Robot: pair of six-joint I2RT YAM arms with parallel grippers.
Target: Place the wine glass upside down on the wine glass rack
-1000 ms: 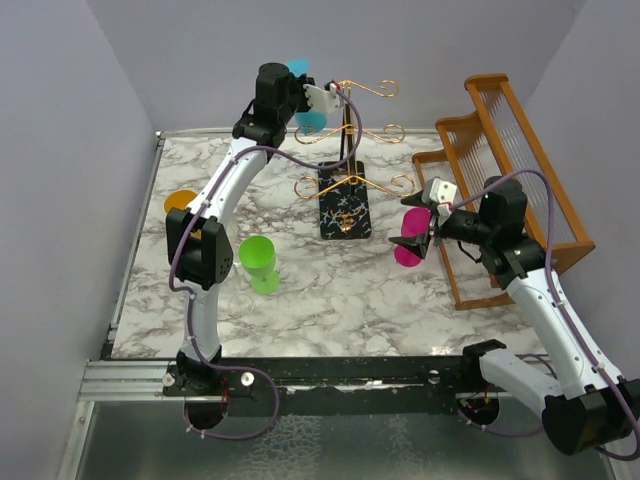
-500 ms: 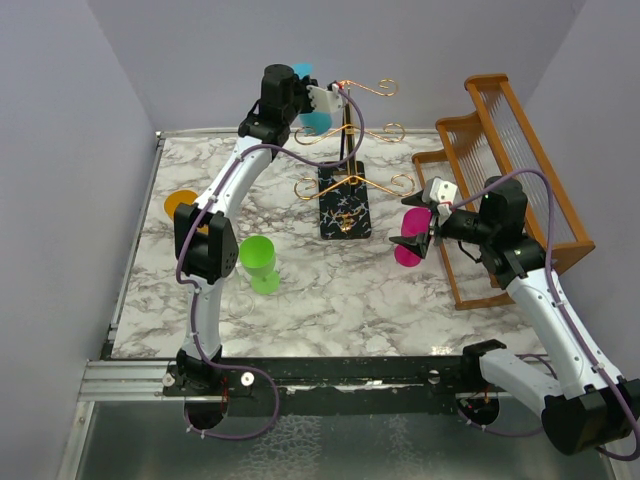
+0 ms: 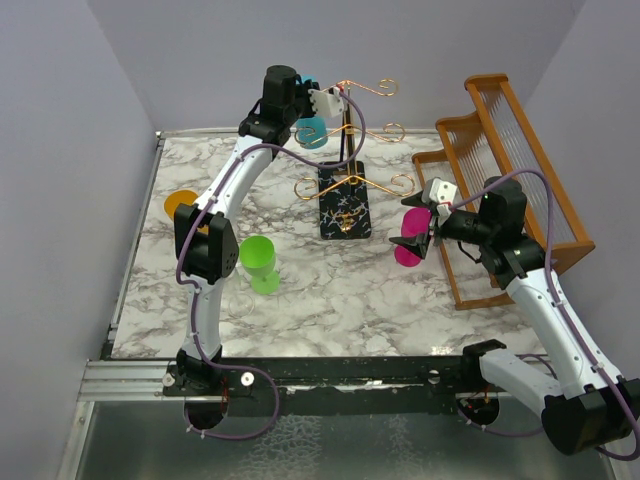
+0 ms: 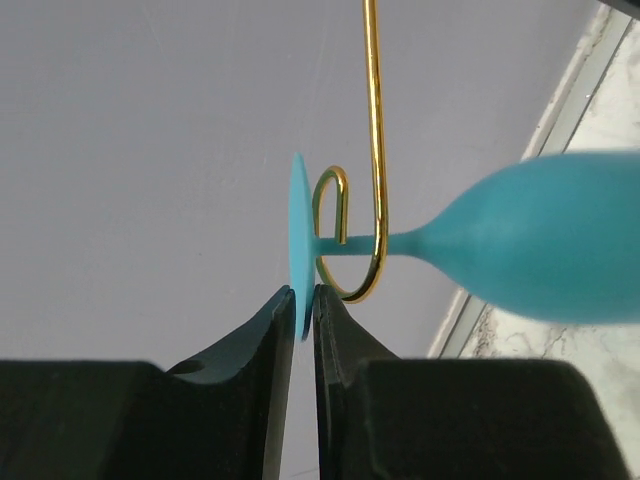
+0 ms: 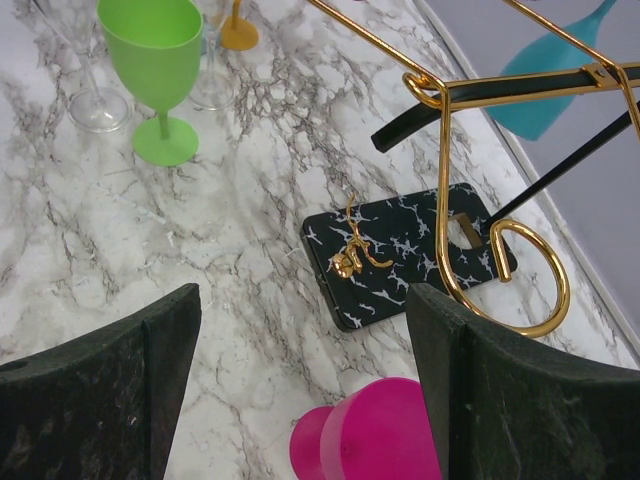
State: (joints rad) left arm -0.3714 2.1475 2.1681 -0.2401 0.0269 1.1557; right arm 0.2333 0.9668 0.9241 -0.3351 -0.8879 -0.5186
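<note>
The whole table (image 3: 330, 290) is taken in from far off by the top external camera, which is set above and behind the arm bases and tilted down and forward. The bases are held at 6 o'clock and the back wall at 12. The left wrist camera is aimed towards the wall past the left gripper (image 4: 303, 298), seen at 6 o'clock. It is held very close to the teal wine glass (image 4: 560, 250) and one scroll of the wine glass rack (image 4: 375, 150). The right wrist camera is pointed obliquely down over the table, at middle range, between the fingers of the right gripper (image 5: 302, 300). Glass and rack are shared by all three views. The rack's black base (image 5: 400, 255) and the green glass (image 5: 150, 45) are shared by the top and right wrist views only.
</note>
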